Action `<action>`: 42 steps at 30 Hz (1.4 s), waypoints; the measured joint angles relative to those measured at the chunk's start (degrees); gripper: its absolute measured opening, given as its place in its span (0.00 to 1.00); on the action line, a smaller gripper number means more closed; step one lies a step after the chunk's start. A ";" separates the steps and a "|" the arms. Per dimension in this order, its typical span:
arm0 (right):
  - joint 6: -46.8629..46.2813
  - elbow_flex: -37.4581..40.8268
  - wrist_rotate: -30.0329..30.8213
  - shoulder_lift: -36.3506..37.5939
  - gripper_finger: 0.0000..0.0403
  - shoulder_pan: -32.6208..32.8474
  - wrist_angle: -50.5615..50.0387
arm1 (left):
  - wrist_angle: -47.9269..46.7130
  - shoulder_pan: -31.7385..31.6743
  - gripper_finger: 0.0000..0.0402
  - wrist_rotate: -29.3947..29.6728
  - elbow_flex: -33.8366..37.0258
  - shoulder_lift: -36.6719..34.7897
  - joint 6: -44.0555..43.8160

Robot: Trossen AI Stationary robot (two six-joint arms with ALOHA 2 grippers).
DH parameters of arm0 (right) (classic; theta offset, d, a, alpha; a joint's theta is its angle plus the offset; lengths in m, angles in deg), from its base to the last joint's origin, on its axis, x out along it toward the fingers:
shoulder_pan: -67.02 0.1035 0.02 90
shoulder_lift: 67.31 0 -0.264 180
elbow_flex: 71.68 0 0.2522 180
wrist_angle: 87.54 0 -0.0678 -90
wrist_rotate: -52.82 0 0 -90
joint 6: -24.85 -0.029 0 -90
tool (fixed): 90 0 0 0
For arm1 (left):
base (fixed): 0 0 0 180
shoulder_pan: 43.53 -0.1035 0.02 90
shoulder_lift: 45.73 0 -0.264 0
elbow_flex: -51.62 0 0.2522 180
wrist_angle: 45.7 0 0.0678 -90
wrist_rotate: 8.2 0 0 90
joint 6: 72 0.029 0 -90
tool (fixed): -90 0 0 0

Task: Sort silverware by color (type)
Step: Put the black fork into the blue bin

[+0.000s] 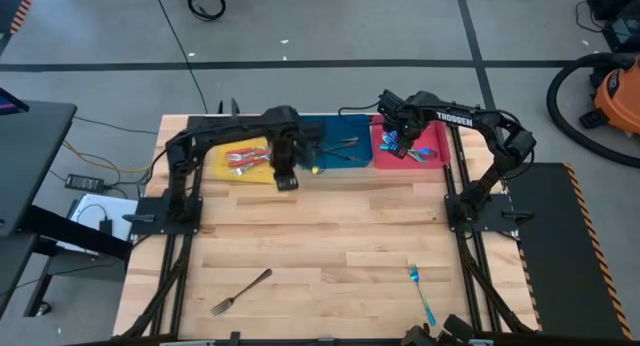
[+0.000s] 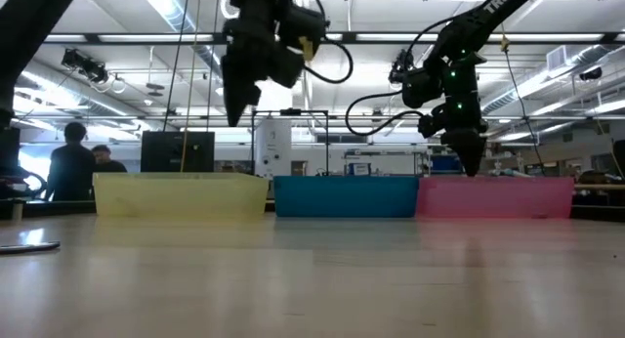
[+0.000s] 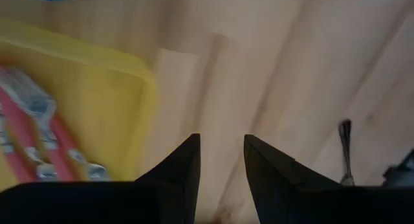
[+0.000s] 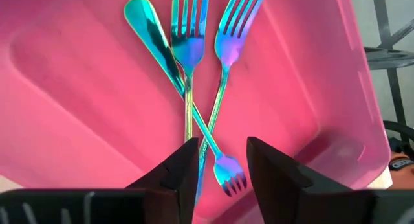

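Observation:
My left gripper (image 3: 221, 140) is open and empty. It hangs above the table just near of the yellow bin (image 1: 245, 161), which holds red-handled utensils (image 3: 39, 140). My right gripper (image 4: 221, 143) is open and empty above the red bin (image 1: 412, 146), where three teal forks (image 4: 194, 68) lie crossed on the bottom. Dark grey utensils (image 1: 345, 146) lie in the blue bin (image 1: 340, 158). A dark grey fork (image 1: 240, 291) lies flat on the table near the front left. A teal fork (image 1: 422, 291) lies flat near the front right.
The three bins stand side by side along the table's far edge, which the low view (image 2: 342, 196) also shows. The arms' bases stand at the table's left (image 1: 165, 221) and right (image 1: 480, 211) sides. People show in the room beyond the table (image 2: 73, 167).

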 joint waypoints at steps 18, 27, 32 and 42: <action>0.20 0.02 -3.35 0.00 0.34 0.00 -0.59 | 19.86 17.85 0.30 0.06 30.26 -17.75 -30.43; 0.04 0.02 -4.06 0.00 0.34 0.00 -2.80 | 34.04 30.61 0.30 0.46 39.91 -18.67 -50.99; -0.09 0.02 -4.09 0.00 0.34 0.00 -2.82 | 41.19 38.61 0.30 2.08 42.16 -18.69 -62.73; -0.18 0.02 -4.11 0.00 0.34 0.00 -3.31 | 45.72 51.00 0.30 5.42 44.82 -18.69 -80.79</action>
